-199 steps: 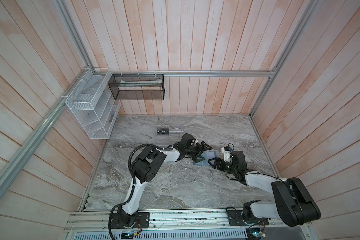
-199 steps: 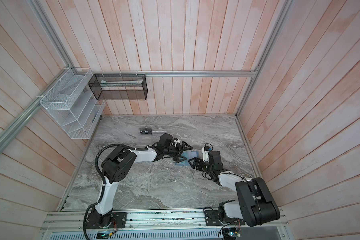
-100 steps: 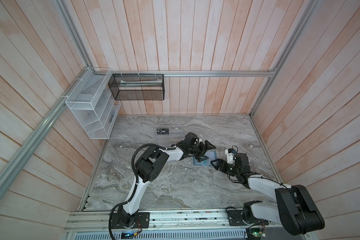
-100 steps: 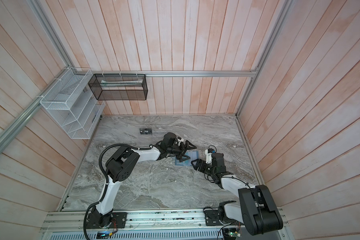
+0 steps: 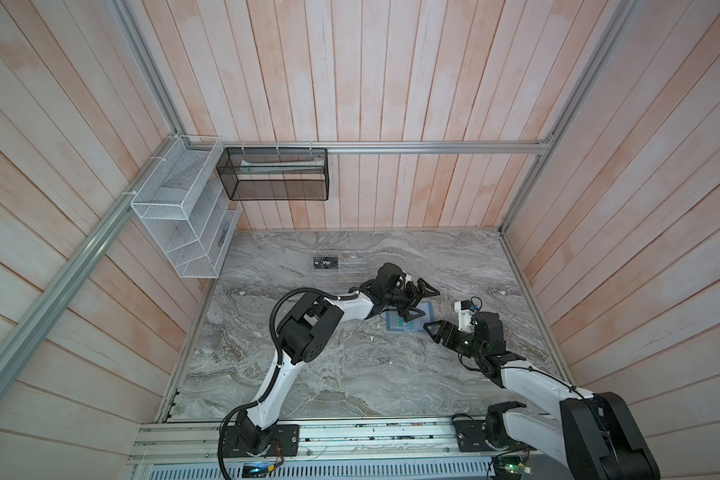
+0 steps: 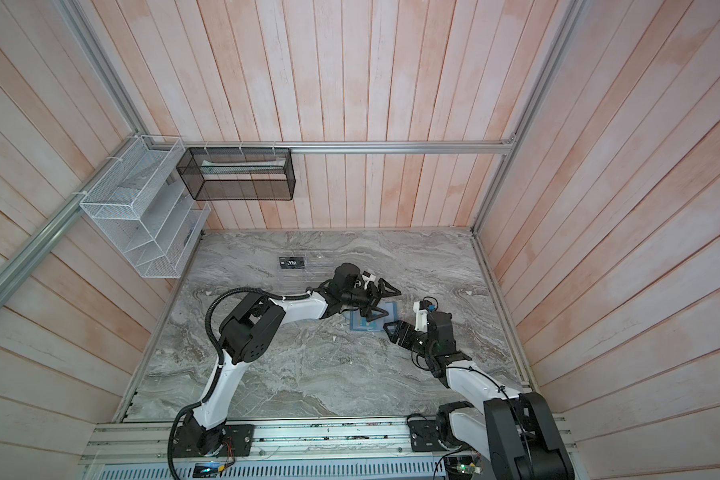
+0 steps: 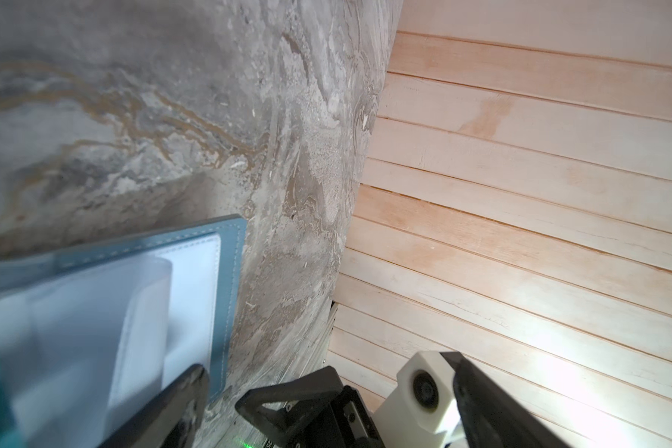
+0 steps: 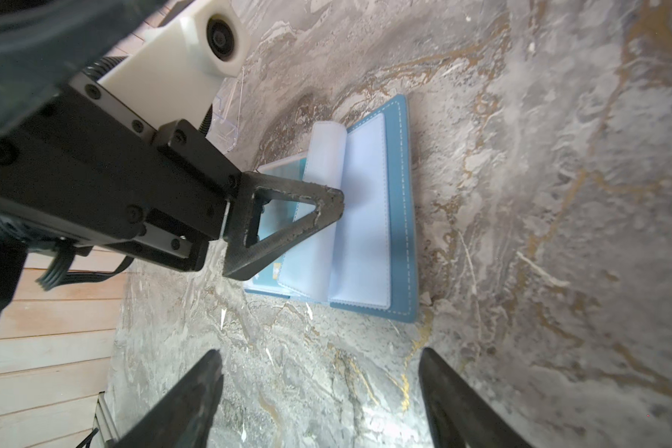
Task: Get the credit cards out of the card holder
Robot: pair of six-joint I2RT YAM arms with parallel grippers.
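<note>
Left hand: (image 5: 422, 309) spread to its widest and empty. In the right wrist view one of its fingers (image 8: 288, 229) hovers over the holder's sleeve pages without pressing on them.
Right hand: (image 8: 321, 355) also wide apart, gripping nothing, and low over the bench (image 8: 520, 194) just short of the holder's edge.
Card holder: (image 8: 400, 213) lies unfolded on the bench between the two hands, right of the bench's middle in both top views.
Look of it: slate-blue cover with pale stitching round the rim and cloudy clear sleeves inside. One leaf curls up at the spine.
Credit cards: only the teal card (image 8: 270, 277) shows, tucked in a sleeve under the left finger. I cannot make out the dark blue and gold ones.
Done: the holder is unsnapped and opened out.
Left to do: every extraction, by my reading, since no card lies loose on the bench.
Not counted: the black card (image 5: 325, 263) in the clear rack (image 5: 352, 266) at the back.
</note>
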